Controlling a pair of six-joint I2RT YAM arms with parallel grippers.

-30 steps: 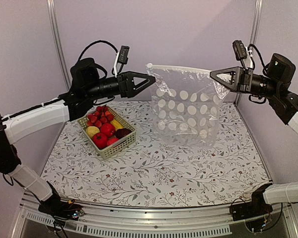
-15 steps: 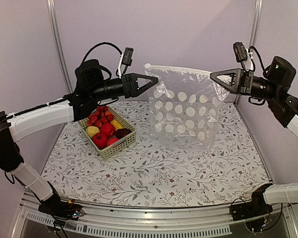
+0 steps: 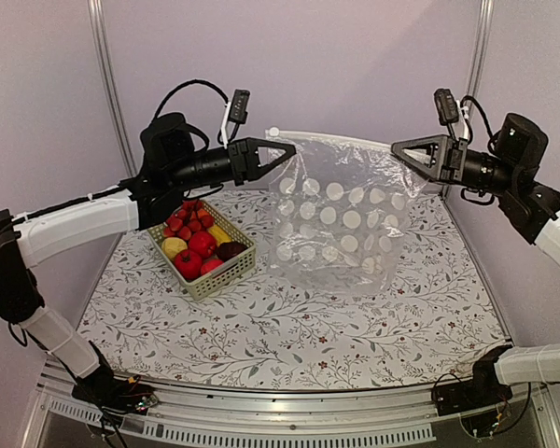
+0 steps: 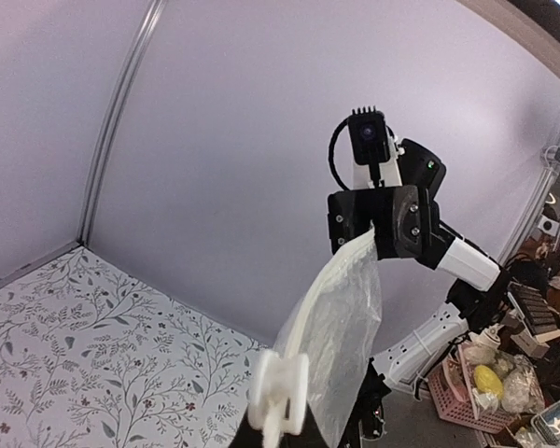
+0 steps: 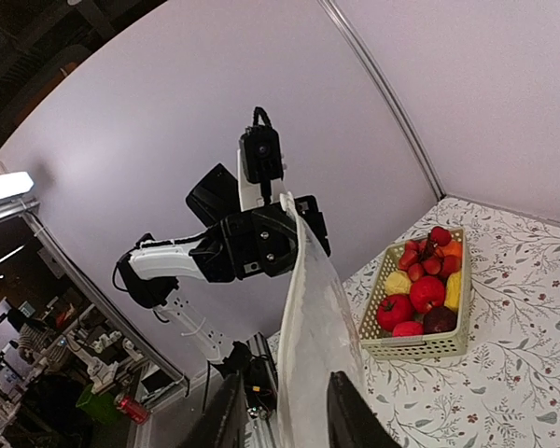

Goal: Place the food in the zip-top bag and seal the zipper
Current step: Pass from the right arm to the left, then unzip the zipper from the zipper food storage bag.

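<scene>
Right pincer (image 3: 395,147) is letting go of the zip-top bag (image 3: 341,219), left pincer (image 3: 291,147) unclear; the food (image 5: 420,299) shows from right wrist, not left.

Left arm (image 3: 75,219), right arm (image 3: 518,159) raised; jaws facing inward

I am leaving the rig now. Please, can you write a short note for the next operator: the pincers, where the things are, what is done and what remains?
The right pincer is opening on the zip-top bag at its right top corner, letting go of it over the table.
The left pincer is at the bag's left top corner, by the end of the zipper; its grip is unclear.
The food all sits in the basket, left of the bag.
Done: bag raised. Left: load the food, seal the zipper.
</scene>
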